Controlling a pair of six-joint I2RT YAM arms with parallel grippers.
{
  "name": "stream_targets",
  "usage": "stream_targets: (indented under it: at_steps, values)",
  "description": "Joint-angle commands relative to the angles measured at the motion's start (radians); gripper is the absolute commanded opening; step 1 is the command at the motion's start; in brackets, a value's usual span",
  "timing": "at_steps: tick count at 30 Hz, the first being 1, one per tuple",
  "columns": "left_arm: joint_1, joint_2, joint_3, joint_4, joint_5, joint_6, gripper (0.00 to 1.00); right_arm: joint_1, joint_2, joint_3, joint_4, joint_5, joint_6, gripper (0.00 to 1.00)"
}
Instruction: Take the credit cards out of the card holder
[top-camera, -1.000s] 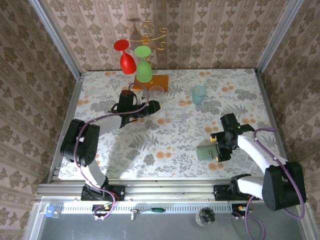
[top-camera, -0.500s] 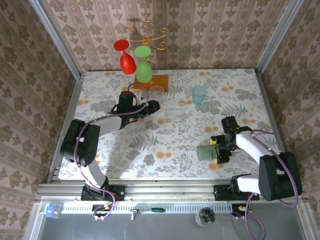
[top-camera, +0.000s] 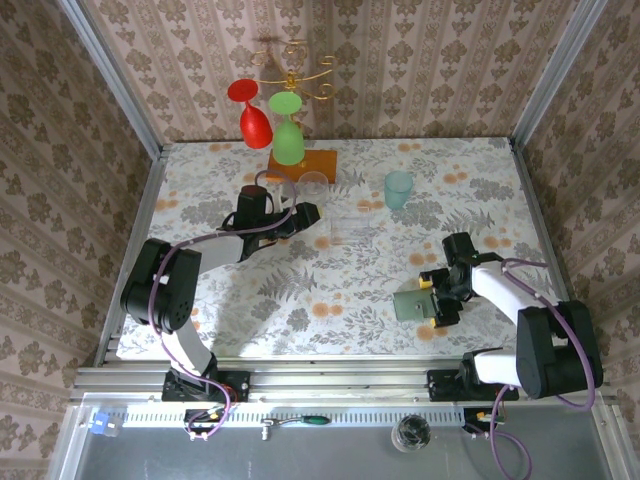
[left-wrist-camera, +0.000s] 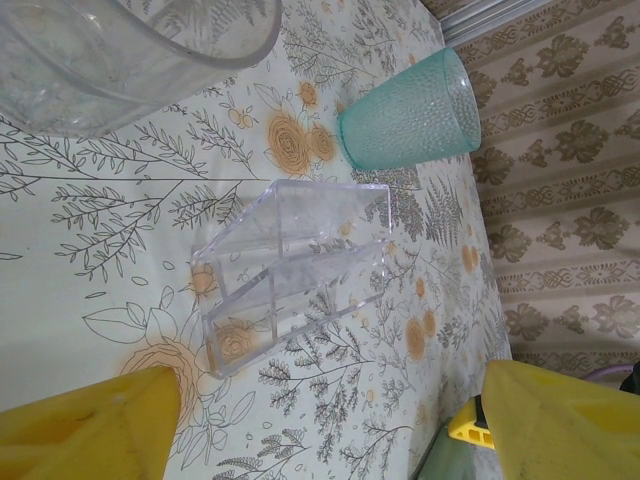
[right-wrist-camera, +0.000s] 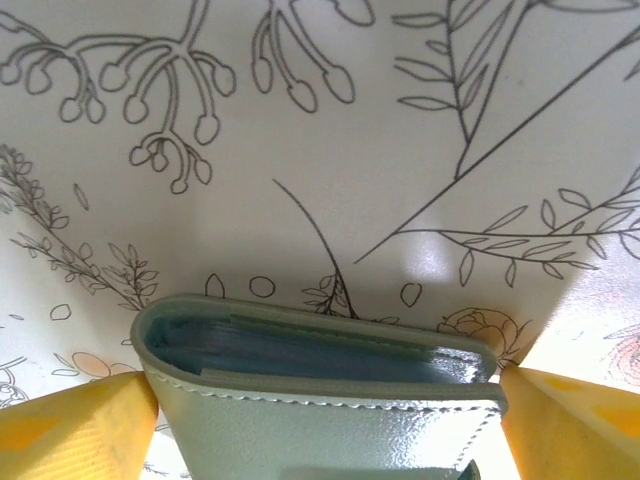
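Card holder (top-camera: 408, 305), pale grey-green, folded shut, btwn R gripper (top-camera: 427, 306) fingers

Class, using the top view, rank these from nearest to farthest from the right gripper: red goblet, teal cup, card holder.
1. card holder, between the right gripper's fingers.
2. teal cup, farther back on the table.
3. red goblet, hanging at the back left.

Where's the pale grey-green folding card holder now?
The card holder lies near-right on the table in the top view, between the fingers of the right gripper.
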Motion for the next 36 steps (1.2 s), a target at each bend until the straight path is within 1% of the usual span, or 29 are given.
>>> stream_targets:
  at_steps: [1,5,8,9,10,19,22,25,29,33,36]
  values:
    - [-0.005,-0.026,-0.006,0.037,0.008,-0.015,0.80,-0.006,0.020,0.019,-0.034,0.030,-0.025,0.88]
    - [-0.005,-0.010,-0.002,0.054,0.008,-0.025,0.80,-0.006,0.026,0.010,-0.029,0.035,-0.018,0.85]
    - [-0.004,0.001,-0.003,0.073,0.008,-0.038,0.80,-0.006,0.031,0.008,-0.023,0.035,-0.018,0.85]
    - [-0.005,0.003,-0.002,0.076,0.037,-0.042,0.80,-0.006,0.034,0.007,-0.022,0.033,-0.018,0.84]
    - [-0.004,0.004,-0.002,0.077,0.039,-0.044,0.80,-0.006,0.036,0.007,-0.022,0.033,-0.018,0.83]
    - [0.001,0.006,-0.015,0.078,0.047,-0.040,0.80,-0.006,0.021,0.019,-0.019,0.041,-0.027,0.74]
    - [0.005,0.009,-0.011,0.081,0.054,-0.041,0.80,-0.003,0.008,0.026,-0.019,0.044,-0.026,0.70]
    - [0.009,0.006,-0.014,0.086,0.058,-0.041,0.80,0.015,0.005,0.049,-0.027,0.054,-0.030,0.69]
    - [0.017,-0.002,-0.027,0.087,0.065,-0.040,0.80,0.076,0.035,0.104,-0.043,0.083,-0.047,0.69]
    - [0.026,-0.023,-0.053,0.086,0.066,-0.035,0.80,0.175,0.096,0.180,-0.050,0.121,-0.072,0.69]
    - [0.037,-0.043,-0.076,0.081,0.068,-0.030,0.80,0.254,0.172,0.248,-0.040,0.132,-0.109,0.69]
